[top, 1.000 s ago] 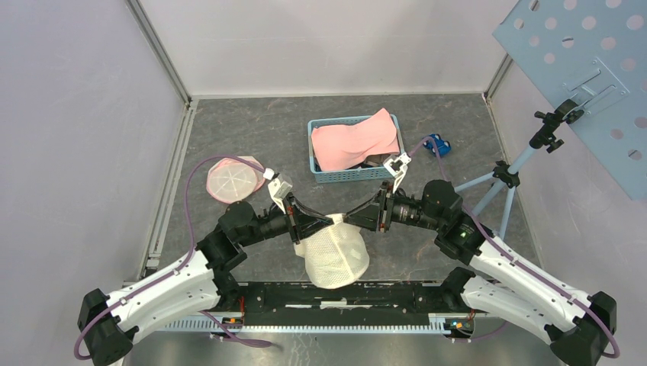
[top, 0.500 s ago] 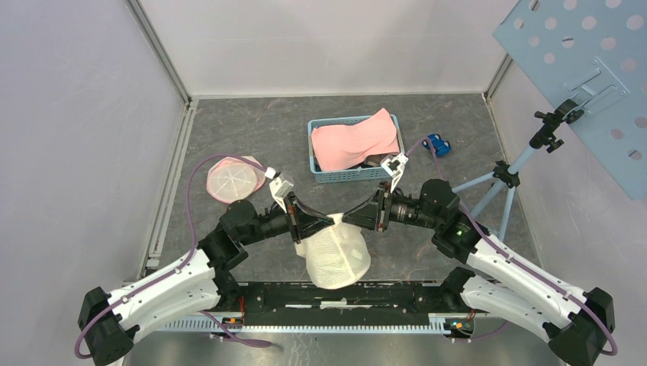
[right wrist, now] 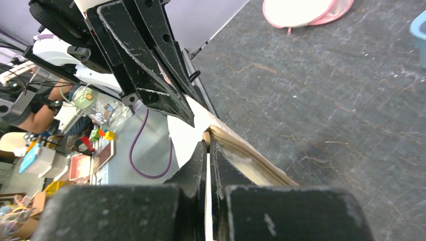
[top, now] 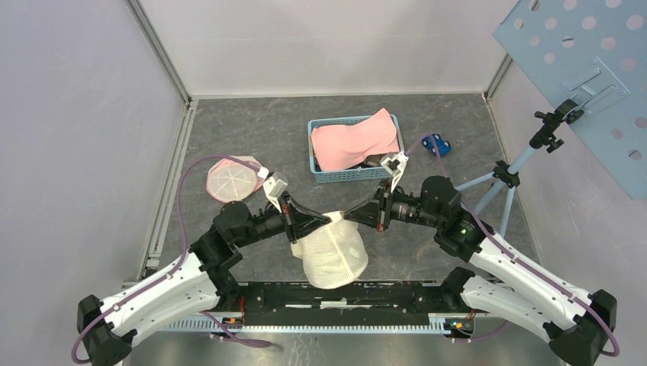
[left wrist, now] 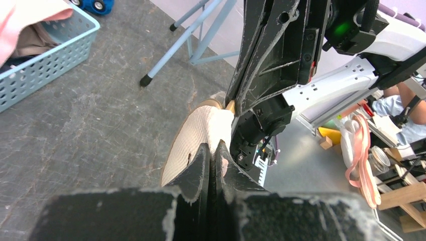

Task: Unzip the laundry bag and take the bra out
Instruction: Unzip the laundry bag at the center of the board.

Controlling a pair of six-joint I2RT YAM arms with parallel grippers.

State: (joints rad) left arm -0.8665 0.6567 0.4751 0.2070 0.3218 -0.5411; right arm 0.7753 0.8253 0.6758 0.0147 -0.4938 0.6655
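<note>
A white mesh laundry bag [top: 332,255] hangs between my two grippers near the front of the table, its top edge lifted. My left gripper [top: 333,219] is shut on the bag's upper rim; in the left wrist view its fingertips [left wrist: 215,148] pinch the white mesh [left wrist: 197,134]. My right gripper [top: 348,219] meets it from the right. In the right wrist view it [right wrist: 207,144] is shut on the tan zipper pull [right wrist: 206,135] at the end of the zipper line [right wrist: 243,153]. The bra is hidden.
A blue basket [top: 328,174] holding a pink cloth [top: 355,141] stands behind the grippers. A round pink-rimmed mesh pouch [top: 233,180] lies at the back left. A blue toy car [top: 437,144] and a tripod leg [top: 500,183] are at the right.
My right gripper has closed from partly open onto the zipper end. Both arms and the bag have barely moved; the left grip is unchanged.
</note>
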